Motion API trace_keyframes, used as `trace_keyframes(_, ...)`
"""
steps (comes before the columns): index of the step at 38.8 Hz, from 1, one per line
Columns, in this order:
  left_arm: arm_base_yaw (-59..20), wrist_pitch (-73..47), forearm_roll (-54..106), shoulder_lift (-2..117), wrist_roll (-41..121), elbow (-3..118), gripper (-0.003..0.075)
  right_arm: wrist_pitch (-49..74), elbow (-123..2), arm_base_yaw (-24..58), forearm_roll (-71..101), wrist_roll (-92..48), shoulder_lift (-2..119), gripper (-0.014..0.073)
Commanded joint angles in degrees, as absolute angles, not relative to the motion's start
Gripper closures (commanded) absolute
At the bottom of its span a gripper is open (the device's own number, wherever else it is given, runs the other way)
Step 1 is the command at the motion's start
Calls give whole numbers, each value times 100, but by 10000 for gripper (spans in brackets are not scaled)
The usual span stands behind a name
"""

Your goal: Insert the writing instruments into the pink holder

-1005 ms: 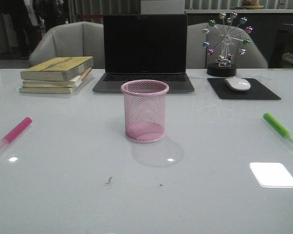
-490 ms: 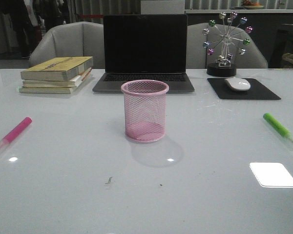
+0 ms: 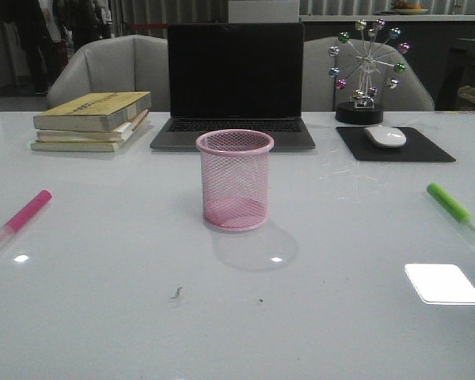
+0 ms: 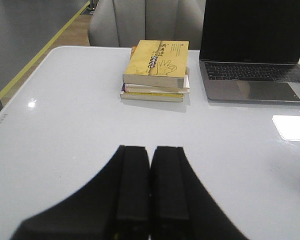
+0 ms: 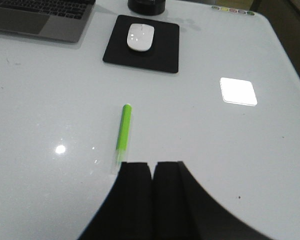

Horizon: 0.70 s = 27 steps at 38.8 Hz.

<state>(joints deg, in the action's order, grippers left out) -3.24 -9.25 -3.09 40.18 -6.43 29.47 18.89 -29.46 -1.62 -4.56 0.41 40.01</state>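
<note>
On the glossy white table [image 3: 127, 317], with the pink holder [image 3: 234, 180] standing upright and empty at its middle, the pink highlighter [image 3: 20, 219] lies flat well out at nine o'clock from it and the green highlighter [image 3: 451, 204] flat well out at three o'clock. The left gripper [image 4: 150, 187] and the right gripper [image 5: 152, 192] each hang over bare tabletop with fingers pressed together, holding nothing, the green highlighter's clear cap just beside the right one's tips. Farther off, at twelve o'clock, stands an open dark laptop [image 3: 234, 83], with stacked books [image 3: 93, 120] at eleven, a white mouse [image 3: 385, 136] on a black pad [image 3: 396, 146] and a bead-wheel ornament [image 3: 366, 67] at one, then grey chairs [image 3: 111, 71].

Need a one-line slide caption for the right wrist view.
Shut right gripper above the table, green highlighter lying just ahead of its fingertips, mouse on its black pad beyond.
</note>
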Motion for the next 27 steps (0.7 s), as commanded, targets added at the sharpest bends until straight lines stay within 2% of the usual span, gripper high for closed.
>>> trace_keyframes(1,-360,-310,-317,4091,-670,3155,627,1501,-3157,-183,-452,41,4094,563)
trace_keyframes(12,-360,59,-307,4089,-670,3155,626,1507,-3157,-183,-452,41,4101,554)
trace_keyframes(16,-360,59,-307,4089,-670,3155,612,1507,-3157,-183,-452,41,4101,473)
trace_keyframes(20,-360,45,-307,4089,-670,3155,517,1507,-3157,-183,-452,41,4101,343)
trace_keyframes(22,-360,0,-307,4089,-670,3155,434,1507,-3157,-183,-452,41,4101,298)
trace_keyframes(27,-360,-116,-130,4089,-670,3155,284,1556,-3157,-183,-452,41,4101,267)
